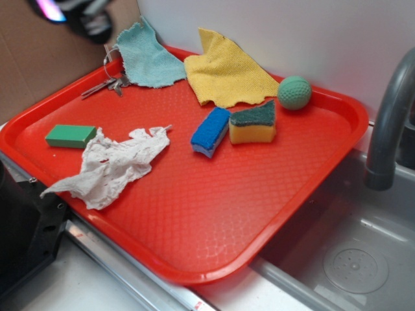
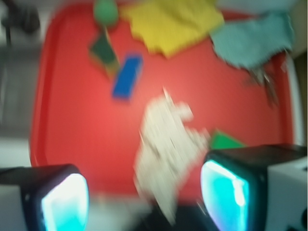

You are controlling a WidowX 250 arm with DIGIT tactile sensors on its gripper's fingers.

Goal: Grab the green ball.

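A: Start at the pincer (image 2: 144, 192). In the wrist view its two pads sit spread wide at the bottom of the picture, with nothing between them but the crumpled paper towel (image 2: 166, 144) on the tray below. It holds nothing.

B: And the green ball (image 1: 294, 92)?

A: Well apart from the pincer, at the far corner of the red tray (image 1: 214, 259), the corner nearest the faucet (image 1: 389, 123). It lies just beside the yellow cloth (image 1: 227, 71) and near the yellow sponge with the dark green top (image 1: 253, 123).

B: How will it handle?

A: I judge it light and round, so likely to roll if nudged. The dimpled skin should give some grip. Take it across the middle, pads on opposite sides, lowering from above so the tray rim stays clear.

B: What does each view add?

A: The exterior view shows the dimples, the rim behind the ball and the sink; the arm there is only a blur at the top left corner. The wrist view alone shows the spread pads, but it is smeared, and the ball is a green blob at the top edge.
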